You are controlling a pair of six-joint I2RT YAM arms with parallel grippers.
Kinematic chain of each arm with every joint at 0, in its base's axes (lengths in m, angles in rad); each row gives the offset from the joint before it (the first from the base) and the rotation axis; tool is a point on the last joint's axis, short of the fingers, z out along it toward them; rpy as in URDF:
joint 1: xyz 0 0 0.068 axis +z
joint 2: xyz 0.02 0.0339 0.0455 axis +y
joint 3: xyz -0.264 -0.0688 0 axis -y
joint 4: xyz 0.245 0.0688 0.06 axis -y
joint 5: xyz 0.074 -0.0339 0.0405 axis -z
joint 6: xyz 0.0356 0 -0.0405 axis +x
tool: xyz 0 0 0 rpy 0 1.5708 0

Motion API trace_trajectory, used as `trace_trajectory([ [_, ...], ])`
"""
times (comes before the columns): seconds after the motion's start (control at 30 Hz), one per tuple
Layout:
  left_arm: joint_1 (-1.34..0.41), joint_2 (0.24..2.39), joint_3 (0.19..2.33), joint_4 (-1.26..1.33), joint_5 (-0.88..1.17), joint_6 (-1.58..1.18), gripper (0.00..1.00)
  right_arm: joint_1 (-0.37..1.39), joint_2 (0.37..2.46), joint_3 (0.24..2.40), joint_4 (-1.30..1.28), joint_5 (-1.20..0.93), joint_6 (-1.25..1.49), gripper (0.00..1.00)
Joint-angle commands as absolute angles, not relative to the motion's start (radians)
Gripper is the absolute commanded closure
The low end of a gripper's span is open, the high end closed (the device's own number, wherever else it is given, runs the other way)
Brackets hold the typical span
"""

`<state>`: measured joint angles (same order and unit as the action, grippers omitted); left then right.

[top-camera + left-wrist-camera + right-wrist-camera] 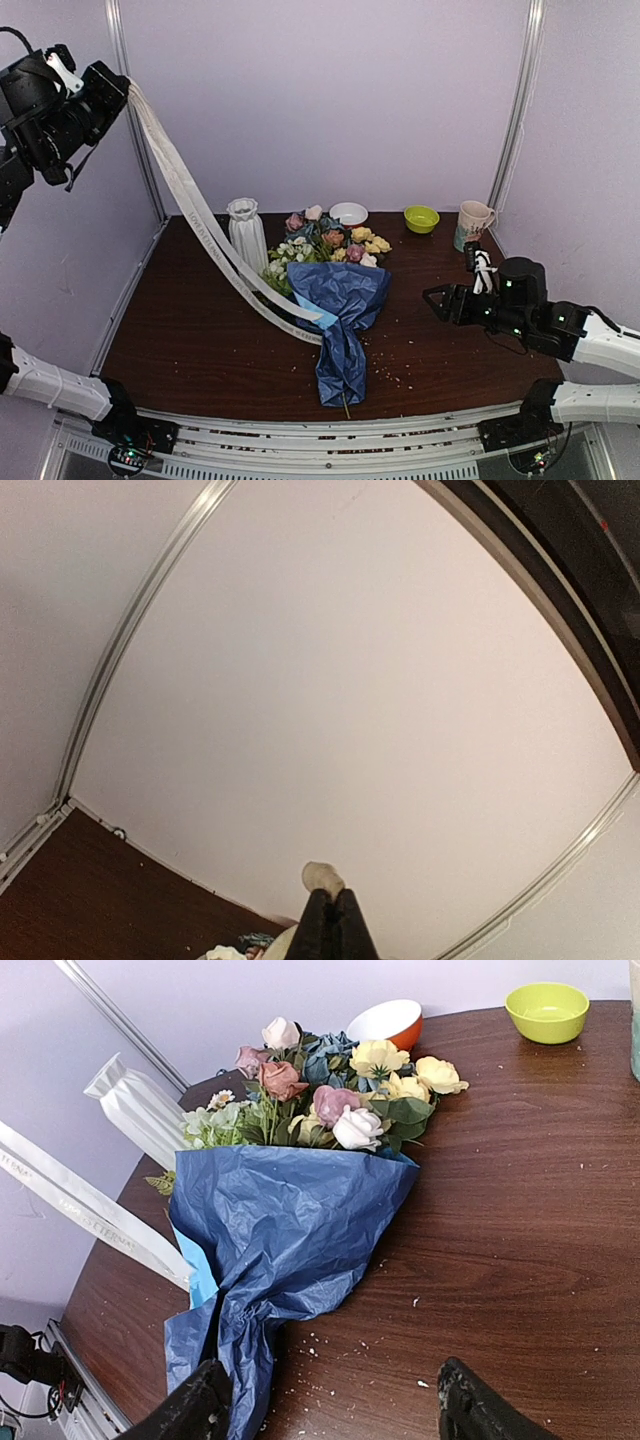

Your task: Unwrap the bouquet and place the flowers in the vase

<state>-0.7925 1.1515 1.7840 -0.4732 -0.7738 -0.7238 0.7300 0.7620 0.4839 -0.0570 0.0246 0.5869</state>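
The bouquet (pixel 343 300) lies on the table in dark and light blue paper (pixel 290 1230), heads toward the back. Its flowers (pixel 335 240) (pixel 340 1090) spill out beside the white ribbed vase (pixel 245 232) (pixel 140 1110), which stands upright at their left. A long cream ribbon (pixel 195 215) (pixel 90 1215) runs from the paper up to my left gripper (pixel 128 88), raised high at the upper left and shut on the ribbon's end (pixel 322 877). My right gripper (pixel 437 302) (pixel 335 1405) hovers open, low over the table to the right of the paper's tail, holding nothing.
At the back stand a white and orange bowl (pixel 348 212), a green bowl (pixel 421 218) and a patterned mug (pixel 472 224). White crumbs (pixel 340 1345) dot the wood near the paper's tail. The enclosure's walls and metal posts close in the table.
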Motion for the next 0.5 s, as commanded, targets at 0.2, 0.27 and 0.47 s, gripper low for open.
trace_trajectory([
  [0.2, -0.787, 1.134, 1.712, -0.515, -0.805, -0.761, 1.0, 0.736, 0.753, 0.484, -0.039, 0.058, 0.574, 0.28],
  [0.27, -0.787, 1.102, 1.625, -0.564, -0.795, -0.835, 1.0, 0.736, 0.749, 0.48, -0.043, 0.06, 0.571, 0.28],
  [0.47, -0.787, 1.013, 1.333, -0.709, -0.726, -1.059, 1.0, 0.736, 0.757, 0.479, -0.049, 0.061, 0.562, 0.28],
])
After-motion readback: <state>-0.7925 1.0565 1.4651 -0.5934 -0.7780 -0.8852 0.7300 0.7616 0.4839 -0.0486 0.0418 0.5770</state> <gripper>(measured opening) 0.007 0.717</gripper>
